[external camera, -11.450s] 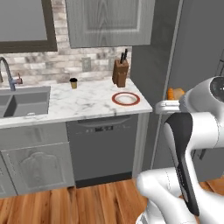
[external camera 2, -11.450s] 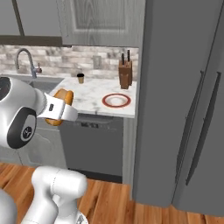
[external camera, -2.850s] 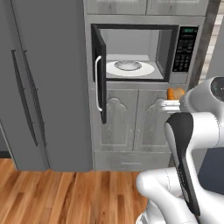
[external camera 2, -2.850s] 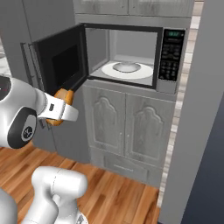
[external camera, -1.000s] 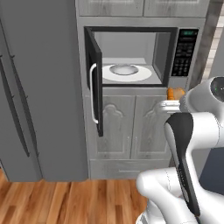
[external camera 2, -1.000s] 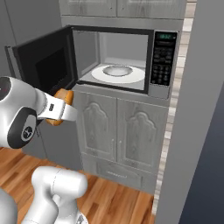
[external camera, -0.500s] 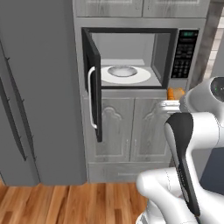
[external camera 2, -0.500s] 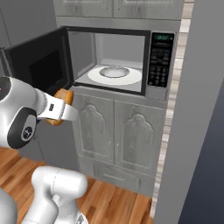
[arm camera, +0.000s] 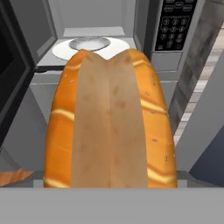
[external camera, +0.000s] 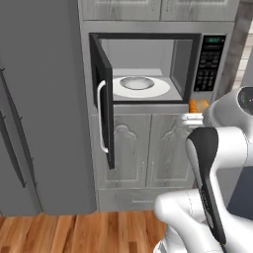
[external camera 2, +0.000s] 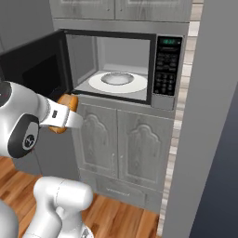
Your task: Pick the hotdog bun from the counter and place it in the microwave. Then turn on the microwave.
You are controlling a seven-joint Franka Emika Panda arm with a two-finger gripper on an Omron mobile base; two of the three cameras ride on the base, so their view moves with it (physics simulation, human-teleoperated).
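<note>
Carried along with the base, which has driven nearer since a second ago so that the microwave (external camera: 148, 69) is seen larger and more centred, the hotdog bun (arm camera: 111, 122) is held in the gripper (external camera 2: 65, 114), whose jaws are spread wide around it. It is kept in front of and below the open cavity, outside it, level with the grey cabinet doors (external camera 2: 125, 144). Inside, the white turntable (external camera: 141, 87) is seen with a bowl on it, and the door (external camera: 104, 106) is swung open to the left.
</note>
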